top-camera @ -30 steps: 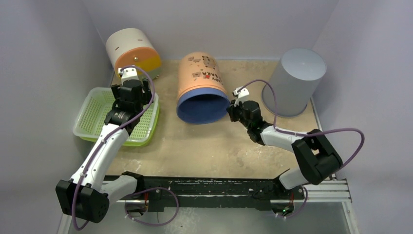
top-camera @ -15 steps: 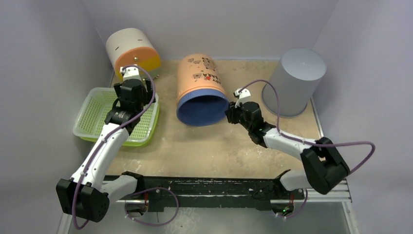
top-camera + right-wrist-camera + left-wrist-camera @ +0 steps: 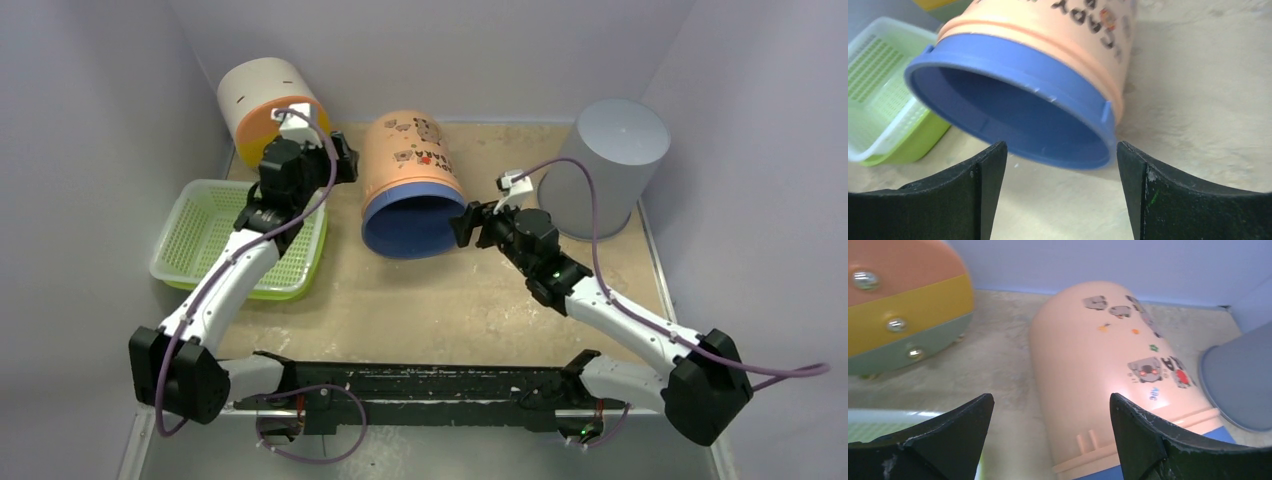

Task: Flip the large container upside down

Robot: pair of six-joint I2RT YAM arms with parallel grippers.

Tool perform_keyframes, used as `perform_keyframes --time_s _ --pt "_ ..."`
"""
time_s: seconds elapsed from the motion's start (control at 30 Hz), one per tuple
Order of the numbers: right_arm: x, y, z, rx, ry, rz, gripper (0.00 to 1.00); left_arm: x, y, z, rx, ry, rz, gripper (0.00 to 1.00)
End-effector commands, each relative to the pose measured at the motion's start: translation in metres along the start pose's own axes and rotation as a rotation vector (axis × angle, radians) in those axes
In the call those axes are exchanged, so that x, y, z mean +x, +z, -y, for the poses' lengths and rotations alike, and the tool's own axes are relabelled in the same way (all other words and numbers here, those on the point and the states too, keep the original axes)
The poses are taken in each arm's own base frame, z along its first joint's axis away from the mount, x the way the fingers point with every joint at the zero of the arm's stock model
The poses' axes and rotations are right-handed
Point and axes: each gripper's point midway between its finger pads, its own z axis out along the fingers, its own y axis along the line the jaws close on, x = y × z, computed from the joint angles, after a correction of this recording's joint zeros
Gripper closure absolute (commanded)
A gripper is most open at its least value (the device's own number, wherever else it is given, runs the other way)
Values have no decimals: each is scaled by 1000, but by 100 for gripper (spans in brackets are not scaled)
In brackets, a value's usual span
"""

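Large container [image 3: 410, 165] lies on its side on the table [image 3: 420, 310].
Left gripper [image 3: 343, 165] beside its peach wall, right gripper [image 3: 461, 226] by its blue rim [image 3: 1048, 75]; both spread wide, grasping nothing.

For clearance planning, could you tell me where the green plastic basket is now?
In the top view, the basket lies far left, under the left arm, left of the peach plastic container.
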Motion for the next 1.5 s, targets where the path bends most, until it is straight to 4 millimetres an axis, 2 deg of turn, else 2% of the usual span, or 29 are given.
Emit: perform_keyframes --time_s 0.0,0.1,0.17,0.33,0.47,0.57,0.67,0.83,1.17,1.47 --pt "-2 1 -52 -132 112 -10 19 -19 22 63 210 29 79 17" --pt "-8 0 -94 -233 172 8 19 -6 39 76 245 74 35 17" --pt "-15 2 -110 -276 234 39 19 5 46 75 241 94 -1 17" --pt "-39 12 -123 -328 390 182 19 26 48 60 186 119 -60 17" --pt "-55 31 -136 -366 439 248 20 32 44 57 173 119 -87 16" --pt "-48 48 -148 -403 512 235 20 34 41 57 174 117 -96 17" --pt "-49 58 -152 -435 570 272 23 39 39 56 168 122 -108 16" --pt "-51 61 -149 -430 623 310 29 46 34 55 158 143 -137 16" --pt "-56 61 -126 -340 624 377 34 53 24 55 155 160 -158 16" --pt "-36 80 -104 -235 669 340 43 58 17 55 152 177 -169 16"
